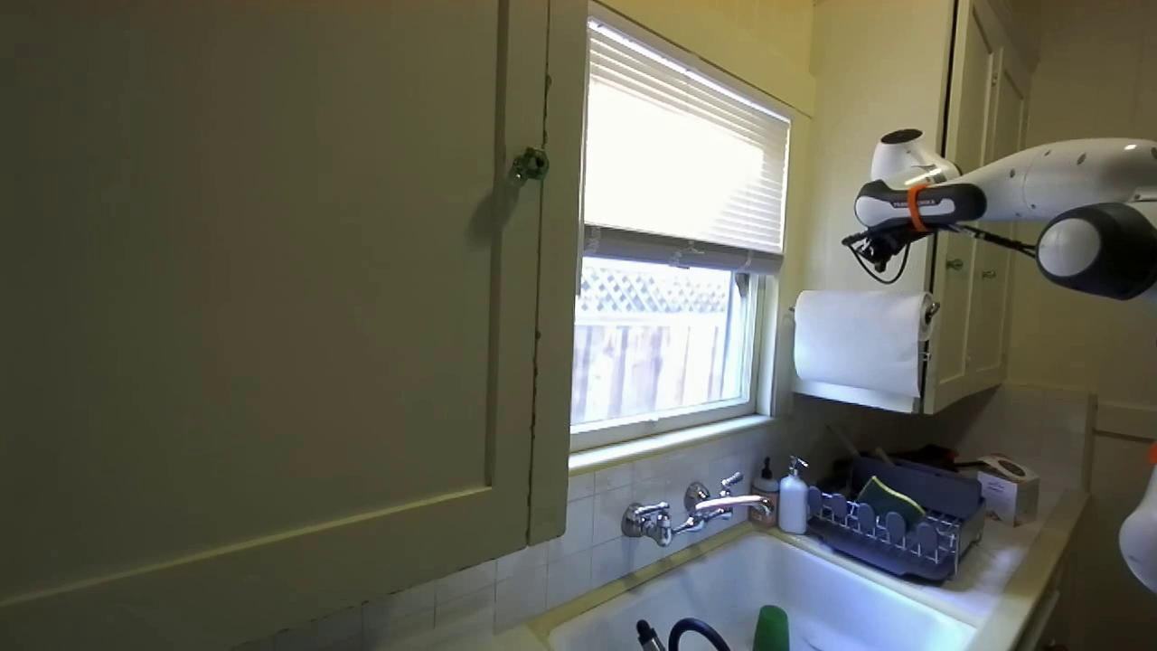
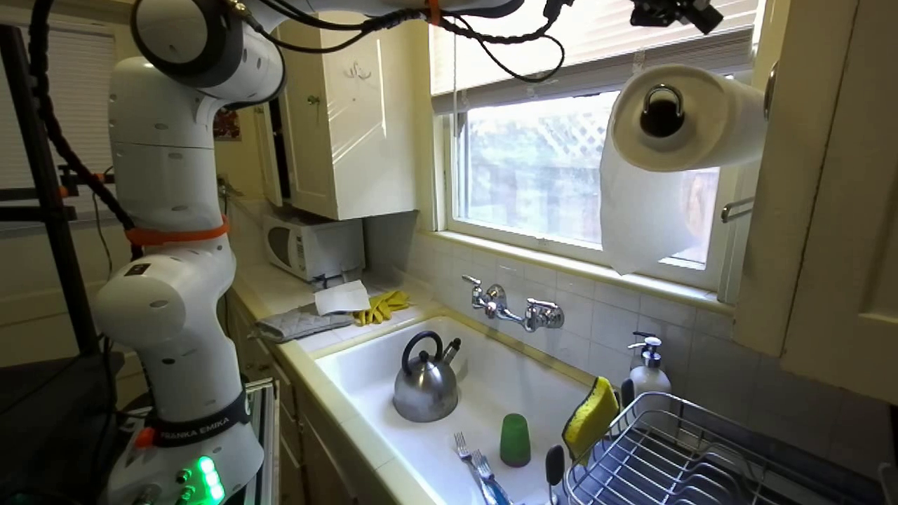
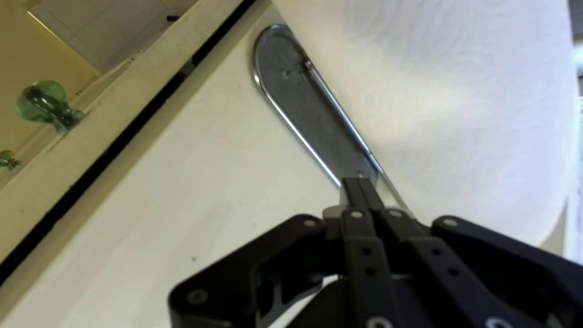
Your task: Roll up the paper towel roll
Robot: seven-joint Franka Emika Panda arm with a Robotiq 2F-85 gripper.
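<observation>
The white paper towel roll point(image 1: 928, 307) hangs on a metal holder under the wall cabinet beside the window. Its end and core face the camera in an exterior view point(image 2: 729, 119). A plain white sheet point(image 2: 642, 217) hangs loose from the window-facing side, also visible in an exterior view point(image 1: 854, 353). My gripper point(image 1: 879, 258) is above the roll, apart from it; it also shows at the top edge in an exterior view point(image 2: 701, 17). In the wrist view, the gripper's fingers point(image 3: 362, 180) are together with nothing between them, beside the white roll point(image 3: 455, 114).
The metal holder plate point(image 3: 314, 105) is fixed to the cabinet side point(image 3: 182, 205). Green glass knobs point(image 3: 48, 105) stick out nearby. The window blind point(image 1: 687, 163) is beside the roll. Below are a dish rack point(image 2: 659, 456), soap bottles point(image 2: 650, 379) and the sink point(image 2: 351, 365) with a kettle point(image 2: 426, 389).
</observation>
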